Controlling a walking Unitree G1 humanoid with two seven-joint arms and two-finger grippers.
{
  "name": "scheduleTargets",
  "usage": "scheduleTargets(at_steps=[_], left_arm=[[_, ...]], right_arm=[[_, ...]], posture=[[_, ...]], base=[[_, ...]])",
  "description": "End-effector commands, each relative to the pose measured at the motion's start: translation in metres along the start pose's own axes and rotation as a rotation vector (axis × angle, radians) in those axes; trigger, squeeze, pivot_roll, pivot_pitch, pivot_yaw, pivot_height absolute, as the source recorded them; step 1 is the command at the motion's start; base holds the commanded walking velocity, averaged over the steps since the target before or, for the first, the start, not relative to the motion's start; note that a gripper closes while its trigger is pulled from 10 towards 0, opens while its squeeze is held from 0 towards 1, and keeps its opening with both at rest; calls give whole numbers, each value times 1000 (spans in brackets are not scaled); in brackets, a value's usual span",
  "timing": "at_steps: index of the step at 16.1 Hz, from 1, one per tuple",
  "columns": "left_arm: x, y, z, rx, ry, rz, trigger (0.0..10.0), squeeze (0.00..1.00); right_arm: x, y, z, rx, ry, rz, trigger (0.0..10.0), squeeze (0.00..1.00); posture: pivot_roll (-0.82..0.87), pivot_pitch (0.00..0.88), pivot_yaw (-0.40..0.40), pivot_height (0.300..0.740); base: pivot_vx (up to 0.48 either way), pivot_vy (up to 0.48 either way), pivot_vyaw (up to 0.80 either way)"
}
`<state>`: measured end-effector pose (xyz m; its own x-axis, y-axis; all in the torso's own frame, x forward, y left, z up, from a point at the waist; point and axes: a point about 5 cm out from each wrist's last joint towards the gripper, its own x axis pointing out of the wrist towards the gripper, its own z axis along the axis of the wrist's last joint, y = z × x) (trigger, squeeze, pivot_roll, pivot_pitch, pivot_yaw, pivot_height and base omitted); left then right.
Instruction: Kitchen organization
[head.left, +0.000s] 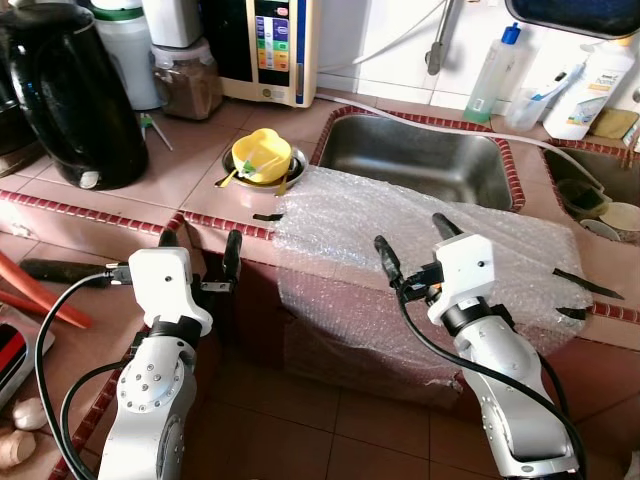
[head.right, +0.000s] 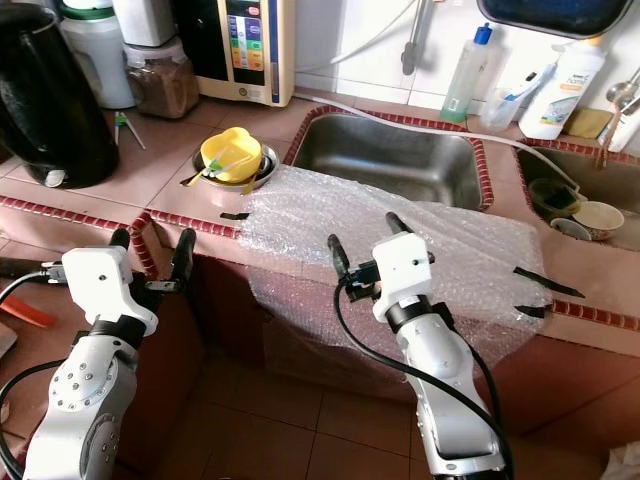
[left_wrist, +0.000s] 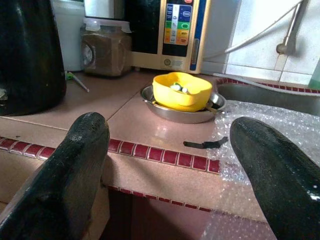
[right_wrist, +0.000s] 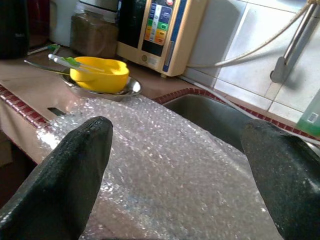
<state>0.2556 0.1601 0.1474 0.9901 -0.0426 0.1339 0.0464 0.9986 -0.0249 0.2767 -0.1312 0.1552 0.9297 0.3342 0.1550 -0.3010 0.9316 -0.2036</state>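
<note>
You have both arms raised in front of the counter (head.left: 130, 205), short of its front edge and touching nothing. Your left gripper (head.left: 200, 255) has its fingers wide apart and empty, aimed over the edge toward the yellow bowl (head.left: 262, 155). Your right gripper (head.left: 412, 245) is just as wide and just as empty, hovering at the front of the bubble wrap (head.left: 420, 235).

The bowl sits inside a steel dish (left_wrist: 165, 107) on the counter, just beside the near left corner of the sink (head.left: 420, 160). Utensils stick out of it, so I'd guess it is parked there waiting to be washed; it looks like the likeliest thing to tidy. It sits straight down the left wrist view, framed between the two fingers (left_wrist: 80, 150), which makes that arm the natural one for it.

The wrap lies over the counter's front edge before the sink and hangs down the cabinet face, held by black tape strips (head.left: 580, 283) at its edges, probably as padding for that edge. Its slack surface could snag your right fingers if you go forward low.

A black kettle (head.left: 75, 95) stands at the back left, well apart from the bowl. Bottles (head.left: 495, 70) line the far edge behind the sink.
</note>
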Motion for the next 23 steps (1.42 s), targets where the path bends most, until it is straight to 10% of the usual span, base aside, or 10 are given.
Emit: scheduleTargets(at_steps=[1,10,23], left_arm=[[1,0,0,6,10,-15,10000,0],[14,-16,4,23,22,-151,10000,0],[12,9,15,59,-16,36,10000,0]], right_arm=[[0,-1,4,5,-7,-1,10000,0],[-12,-18,6,43,18,-141,10000,0],[5,-4,21,93,-34,-82,10000,0]], posture=[[64,56,-60,740],[-9,92,-9,740],[38,119,-26,740]], base=[[0,0,0],[0,0,-301],[0,0,0]])
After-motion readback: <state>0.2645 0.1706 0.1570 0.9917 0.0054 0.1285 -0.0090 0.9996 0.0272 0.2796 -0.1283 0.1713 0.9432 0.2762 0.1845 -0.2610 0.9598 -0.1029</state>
